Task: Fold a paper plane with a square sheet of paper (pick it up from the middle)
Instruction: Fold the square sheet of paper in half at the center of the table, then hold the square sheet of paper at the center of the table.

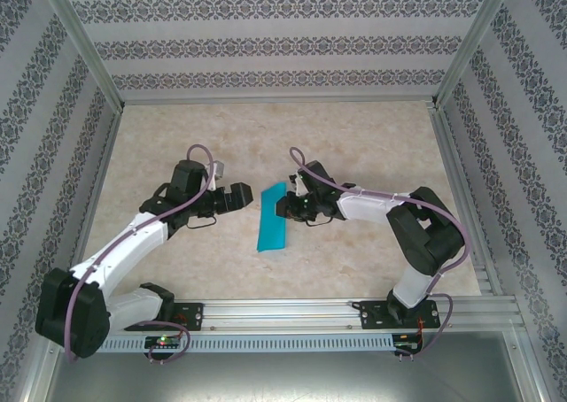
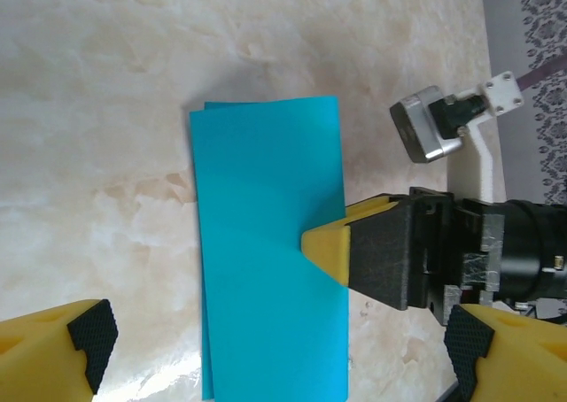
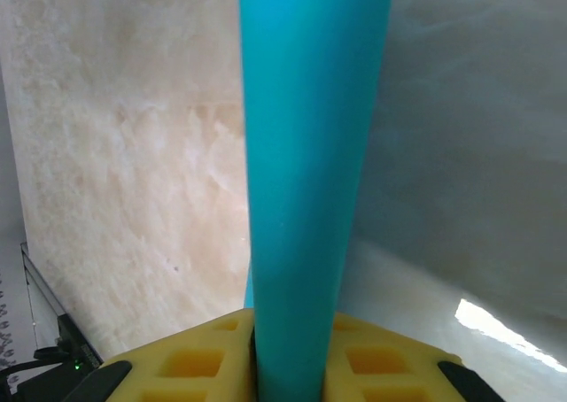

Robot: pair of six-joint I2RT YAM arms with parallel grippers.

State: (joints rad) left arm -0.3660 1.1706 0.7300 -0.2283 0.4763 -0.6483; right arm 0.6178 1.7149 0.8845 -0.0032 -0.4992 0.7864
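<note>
- Nearside of the square sheet of paper [image 1: 272,218]: alu rail [image 1: 292,312] carrying both arm bases.
- Left of sheet, just beside its long edge: left gripper [image 1: 241,197], fingers spread wide, holding nothing. In the left wrist view its pads [image 2: 93,327] sit either side of the sheet's near end, apart from it.
- Centre item: the sheet itself, teal, folded in half into a long narrow rectangle. The two layers are a bit offset at one corner. It is held up off the table [image 1: 372,145] by the right gripper, long axis near-to-far w/ a slight tilt.
- Right of sheet, touching it: right gripper [image 1: 285,205], fingers either side of the sheet's long edge approx mid-length, one yellow finger on the top layer.
- Far of sheet: bare marble-look tabletop, then patterned walls [image 1: 283,39].
- Step (judged): first half-fold, i.e. the centre crease. No nose or wing folds yet, so not a plane.
- Next (judged): calls for pinning the sheet flat w/ the left gripper before the right lets go, so the layers don't slip. Then reopen and bring the end corners to the crease.
</note>
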